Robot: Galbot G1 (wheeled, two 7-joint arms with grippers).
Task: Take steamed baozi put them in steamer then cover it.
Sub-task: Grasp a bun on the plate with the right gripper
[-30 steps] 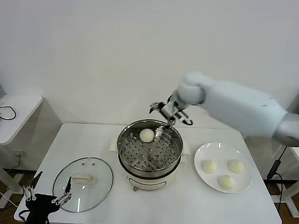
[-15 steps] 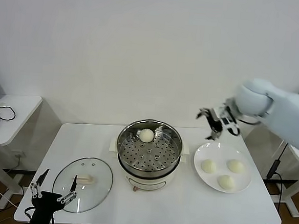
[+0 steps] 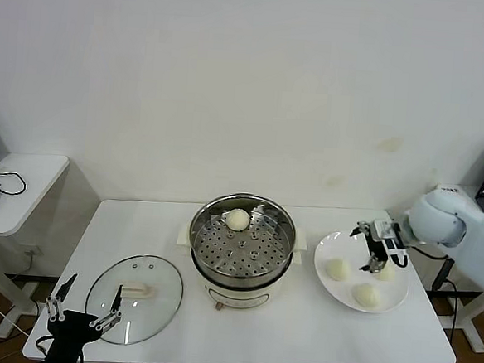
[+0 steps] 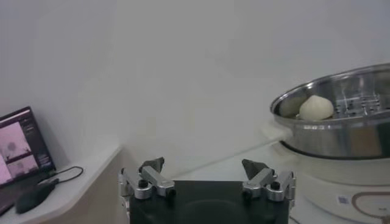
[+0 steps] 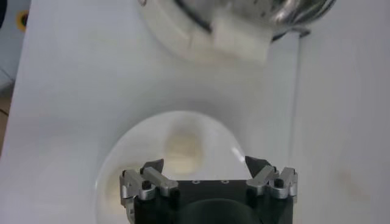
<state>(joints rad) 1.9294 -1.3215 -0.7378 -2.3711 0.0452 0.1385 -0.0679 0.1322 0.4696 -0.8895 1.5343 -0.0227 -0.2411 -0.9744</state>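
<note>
The right pincer (image 3: 376, 251), released, hangs over the plate (image 3: 337, 245). Centre it on the steamed baozi (image 3: 337, 269) beside it, descend, and clench gently to avoid denting. The left pincer (image 3: 81, 309) stays parked, released.

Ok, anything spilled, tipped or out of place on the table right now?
Nothing stands out. One baozi sits in the steamer, three more on the white plate, and the cover lies flat on the table. The right end effector hangs open over the plate; the left end effector waits open near the cover.
</note>
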